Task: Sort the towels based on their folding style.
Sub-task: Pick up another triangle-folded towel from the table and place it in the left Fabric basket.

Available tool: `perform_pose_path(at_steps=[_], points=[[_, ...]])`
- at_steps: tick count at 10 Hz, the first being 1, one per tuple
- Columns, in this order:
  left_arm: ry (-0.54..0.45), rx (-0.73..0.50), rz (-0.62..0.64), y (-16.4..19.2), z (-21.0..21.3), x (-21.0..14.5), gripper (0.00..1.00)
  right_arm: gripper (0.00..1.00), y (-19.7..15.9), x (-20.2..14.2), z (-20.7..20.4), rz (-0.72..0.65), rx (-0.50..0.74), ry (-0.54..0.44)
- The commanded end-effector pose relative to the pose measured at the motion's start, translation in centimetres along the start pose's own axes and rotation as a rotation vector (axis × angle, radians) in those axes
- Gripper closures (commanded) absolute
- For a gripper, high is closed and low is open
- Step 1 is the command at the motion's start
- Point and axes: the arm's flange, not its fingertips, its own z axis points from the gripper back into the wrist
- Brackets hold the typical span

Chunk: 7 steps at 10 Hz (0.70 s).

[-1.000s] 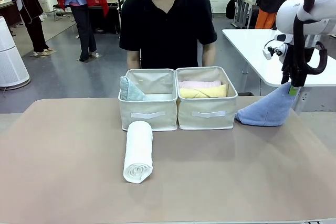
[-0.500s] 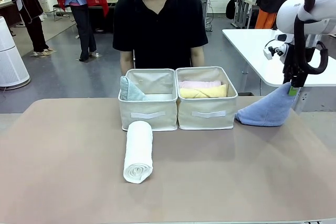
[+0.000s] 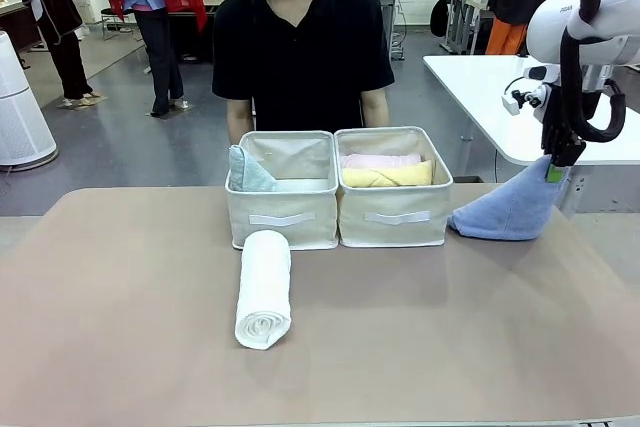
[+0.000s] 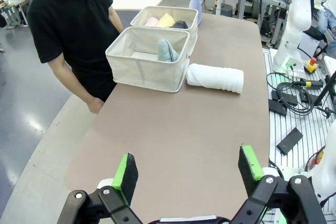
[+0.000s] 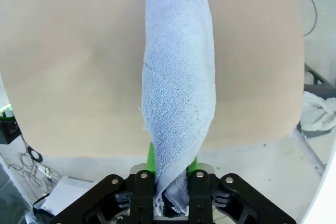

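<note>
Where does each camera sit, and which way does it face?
Front view: robot's side of the table, facing the person beyond two cream fabric baskets; right arm shows.
Left wrist view: on that wrist, looking along the table; open left claw below.
Right wrist view: on that wrist, looking down; right claw shut on periwinkle blue cone-folded terry towel.
Front and left wrist share the white rolled terry towel.
</note>
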Motion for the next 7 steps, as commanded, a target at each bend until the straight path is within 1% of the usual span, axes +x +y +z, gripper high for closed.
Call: perform_pose_path(at_steps=[1,3,5,6,7], points=[[-0.006,-0.006,-0.019,-0.2,0.2,-0.1,0.0,1.0,-0.3,-0.2,0.4,0.032,0.014,0.022],[-0.006,-0.006,-0.019,-0.2,0.2,-0.1,0.0,1.0,-0.2,-0.1,0.5,0.037,0.014,0.027],[-0.006,-0.006,-0.019,-0.2,0.2,-0.1,0.0,1.0,0.6,-0.1,1.2,0.06,-0.008,0.062],[-0.006,-0.006,-0.019,-0.2,0.2,-0.1,0.0,1.0,2.0,-0.1,3.1,0.064,0.003,0.091],[-0.006,-0.006,-0.019,-0.2,0.2,-0.1,0.0,1.0,4.1,-0.3,5.7,0.007,0.01,0.136]])
